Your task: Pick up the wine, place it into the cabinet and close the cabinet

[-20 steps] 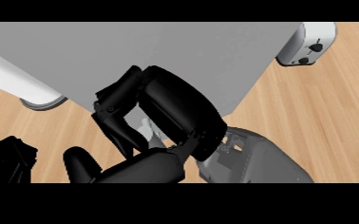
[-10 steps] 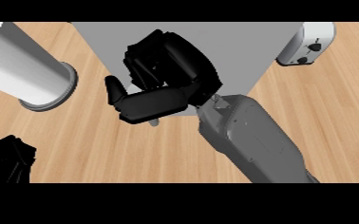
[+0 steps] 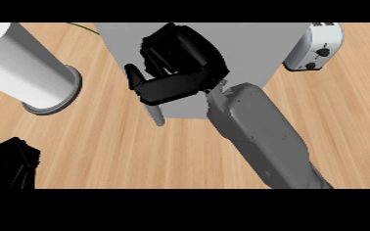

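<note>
The grey cabinet fills the upper middle of the head view, with a thin grey handle sticking out at its near left corner. My right hand lies against the cabinet's left part, fingers bent loosely over the panel and thumb stretched left just above the handle; nothing is held in it. The grey right forearm runs down to the lower right. My left hand rests at the lower left edge, away from the cabinet. No wine bottle shows anywhere.
A tall white cylinder stands on the wooden counter left of the cabinet. A white toaster sits at the cabinet's right side.
The right hand has moved up and away from me along the cabinet. The grey panel has narrowed from the left, uncovering the white cylinder. The left hand stays low.
</note>
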`<state>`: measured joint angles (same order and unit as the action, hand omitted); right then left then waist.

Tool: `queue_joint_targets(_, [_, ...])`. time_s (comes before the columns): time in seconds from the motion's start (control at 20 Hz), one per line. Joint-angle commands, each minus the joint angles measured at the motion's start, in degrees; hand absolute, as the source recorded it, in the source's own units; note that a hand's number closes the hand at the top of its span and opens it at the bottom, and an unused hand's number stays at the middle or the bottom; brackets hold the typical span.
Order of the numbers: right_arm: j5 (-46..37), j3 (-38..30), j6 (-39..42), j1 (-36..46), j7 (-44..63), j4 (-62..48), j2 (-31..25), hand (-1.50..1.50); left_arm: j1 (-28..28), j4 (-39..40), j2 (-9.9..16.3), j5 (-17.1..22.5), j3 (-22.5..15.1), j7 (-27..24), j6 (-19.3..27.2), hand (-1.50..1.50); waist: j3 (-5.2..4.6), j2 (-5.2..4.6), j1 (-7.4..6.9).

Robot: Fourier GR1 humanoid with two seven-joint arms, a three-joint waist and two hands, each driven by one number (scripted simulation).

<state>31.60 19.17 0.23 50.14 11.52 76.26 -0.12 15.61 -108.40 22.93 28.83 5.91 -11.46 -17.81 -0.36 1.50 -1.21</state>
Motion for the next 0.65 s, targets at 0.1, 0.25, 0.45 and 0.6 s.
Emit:
queue_joint_targets(0.1, [-2.5,-5.0,0.9,-0.3,-3.9,-9.0,-3.8,1.5,-1.0,-0.4,-0.2,-0.5,-0.3,1.6,0.5,1.5,0.37,-1.9,0.31])
queue_joint_targets(0.25, [-0.8,-7.2,5.2,0.8,-4.2,-11.5,-6.5,1.5,-2.1,1.2,-0.5,-0.9,0.1,0.3,0.1,1.5,0.34,-2.29,0.14])
queue_joint_targets(0.45, [-1.3,-8.0,5.9,2.3,-5.0,-13.7,-6.9,1.5,-0.6,0.8,0.2,-0.4,1.0,-1.0,-1.9,1.5,0.3,-2.33,-0.85])
queue_joint_targets(0.6, [-0.7,-8.2,5.9,1.4,-4.9,-13.4,-6.9,1.5,-1.5,-0.7,0.5,1.0,0.9,1.5,-1.1,1.5,0.37,-2.14,-0.55])
